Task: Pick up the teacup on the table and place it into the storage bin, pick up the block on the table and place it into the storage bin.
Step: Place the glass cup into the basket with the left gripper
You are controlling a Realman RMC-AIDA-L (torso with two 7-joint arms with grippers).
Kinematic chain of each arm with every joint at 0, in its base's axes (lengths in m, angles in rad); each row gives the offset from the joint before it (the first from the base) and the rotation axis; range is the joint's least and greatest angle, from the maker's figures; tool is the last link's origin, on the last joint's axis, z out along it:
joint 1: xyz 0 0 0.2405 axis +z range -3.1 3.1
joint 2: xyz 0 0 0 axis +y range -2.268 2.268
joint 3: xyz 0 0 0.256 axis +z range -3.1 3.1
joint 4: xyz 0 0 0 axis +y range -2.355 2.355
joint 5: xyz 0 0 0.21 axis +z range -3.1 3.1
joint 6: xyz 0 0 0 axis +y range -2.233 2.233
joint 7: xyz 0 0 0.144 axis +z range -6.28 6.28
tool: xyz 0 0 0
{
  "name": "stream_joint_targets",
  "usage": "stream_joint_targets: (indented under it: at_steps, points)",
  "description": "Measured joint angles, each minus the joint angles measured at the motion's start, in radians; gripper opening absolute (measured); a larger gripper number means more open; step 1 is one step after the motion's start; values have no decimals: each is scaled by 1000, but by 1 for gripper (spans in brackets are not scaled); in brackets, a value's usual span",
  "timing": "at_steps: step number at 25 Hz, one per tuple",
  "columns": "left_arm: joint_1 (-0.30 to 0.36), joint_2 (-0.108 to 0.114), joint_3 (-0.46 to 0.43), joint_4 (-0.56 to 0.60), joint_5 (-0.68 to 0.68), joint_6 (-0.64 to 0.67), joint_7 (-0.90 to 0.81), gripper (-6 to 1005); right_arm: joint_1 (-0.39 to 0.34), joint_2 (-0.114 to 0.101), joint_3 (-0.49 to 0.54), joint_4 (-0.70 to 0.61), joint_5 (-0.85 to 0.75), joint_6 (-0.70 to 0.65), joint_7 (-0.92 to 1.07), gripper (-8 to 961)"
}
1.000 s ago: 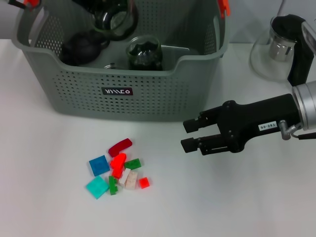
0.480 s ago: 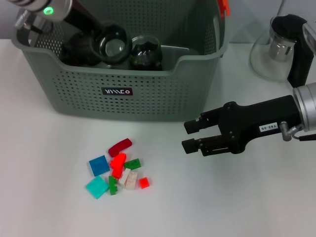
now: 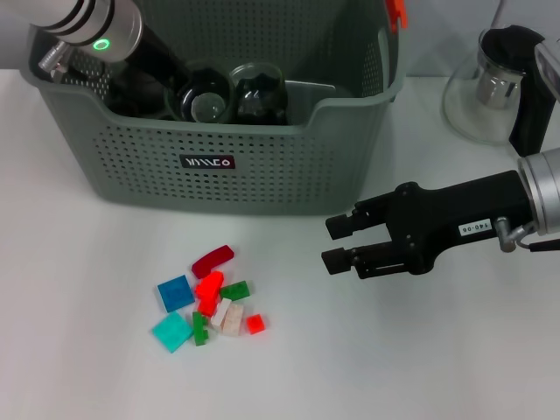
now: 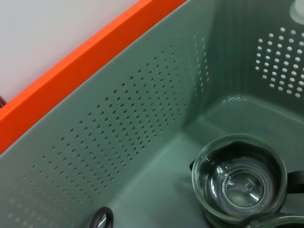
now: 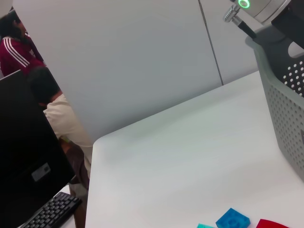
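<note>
The grey-green storage bin (image 3: 289, 166) stands at the back of the white table. My left gripper (image 3: 179, 83) reaches down into it from the left and is shut on a glass teacup (image 3: 206, 98), low inside the bin. A second glass cup (image 3: 258, 92) sits beside it on the bin floor and shows in the left wrist view (image 4: 240, 183). A pile of small coloured blocks (image 3: 210, 302) lies on the table in front of the bin. My right gripper (image 3: 335, 241) hovers open and empty to the right of the blocks.
A glass teapot (image 3: 490, 87) with a black lid stands at the back right, behind my right arm. The right wrist view shows the bin's wall (image 5: 289, 104), a blue block (image 5: 232, 221) and the table's far edge, with a person and a keyboard beyond.
My left arm has come down into the bin from above, carrying the teacup from near the bin's back rim to low inside it. The right arm and the blocks have not moved.
</note>
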Motion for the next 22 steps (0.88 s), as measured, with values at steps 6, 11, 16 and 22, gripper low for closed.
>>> stream_joint_targets:
  at_steps: [6,11,16,22]
  points:
    - [2,-2,2,-3,2,3,0,46,-2,2,-1,0,-2,0,0,563]
    - [5,-5,2,-5,9,8,0,45,-3,2,-3,0,-2,0,0,563]
    - [6,-13,2,-5,28,6,-1,45,-3,2,-6,0,-2,0,0,562]
    - [6,-15,2,-5,29,5,-7,44,-3,2,-6,0,-2,0,0,563]
